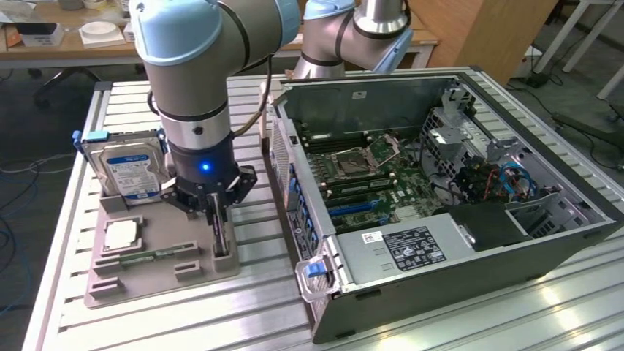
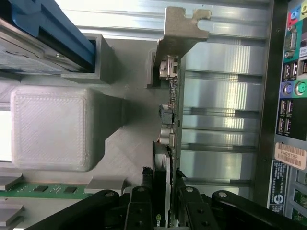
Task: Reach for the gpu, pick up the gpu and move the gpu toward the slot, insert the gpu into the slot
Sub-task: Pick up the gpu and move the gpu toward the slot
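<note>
Centrally, black two-finger gripper pinching thin dark rectangular gpu, metal end bracket; gpu upright in grey plastic tray, beside open computer case.

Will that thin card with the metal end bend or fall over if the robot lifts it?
The gpu is probably stiff: it is a flat board with a metal bracket. It looks light, being so thin. Standing on edge in the grey holder, it would likely stay upright if let go.
</note>
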Robot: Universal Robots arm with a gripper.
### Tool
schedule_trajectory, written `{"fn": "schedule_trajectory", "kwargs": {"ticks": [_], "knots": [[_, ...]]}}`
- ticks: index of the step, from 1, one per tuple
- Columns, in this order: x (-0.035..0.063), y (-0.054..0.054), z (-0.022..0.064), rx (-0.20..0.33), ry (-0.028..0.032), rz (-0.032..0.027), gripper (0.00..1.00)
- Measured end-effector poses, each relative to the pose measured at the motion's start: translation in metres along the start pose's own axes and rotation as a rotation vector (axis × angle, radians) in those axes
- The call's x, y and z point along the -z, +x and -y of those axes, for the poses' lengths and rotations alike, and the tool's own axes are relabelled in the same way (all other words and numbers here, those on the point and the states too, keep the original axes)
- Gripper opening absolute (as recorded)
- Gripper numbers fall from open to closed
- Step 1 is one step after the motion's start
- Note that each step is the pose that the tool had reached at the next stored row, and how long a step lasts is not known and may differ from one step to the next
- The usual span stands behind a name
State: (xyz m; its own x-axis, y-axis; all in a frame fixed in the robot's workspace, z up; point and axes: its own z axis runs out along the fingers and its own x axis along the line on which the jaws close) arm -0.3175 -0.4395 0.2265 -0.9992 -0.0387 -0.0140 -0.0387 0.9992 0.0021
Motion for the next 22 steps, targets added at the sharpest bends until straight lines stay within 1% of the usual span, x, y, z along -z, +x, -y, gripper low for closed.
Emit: {"fn": "schedule_trajectory", "kwargs": {"ticks": [22], "knots": [[0.1001,-0.001,-0.0002,0.000,0.0004,0.0000,0.27]]}}
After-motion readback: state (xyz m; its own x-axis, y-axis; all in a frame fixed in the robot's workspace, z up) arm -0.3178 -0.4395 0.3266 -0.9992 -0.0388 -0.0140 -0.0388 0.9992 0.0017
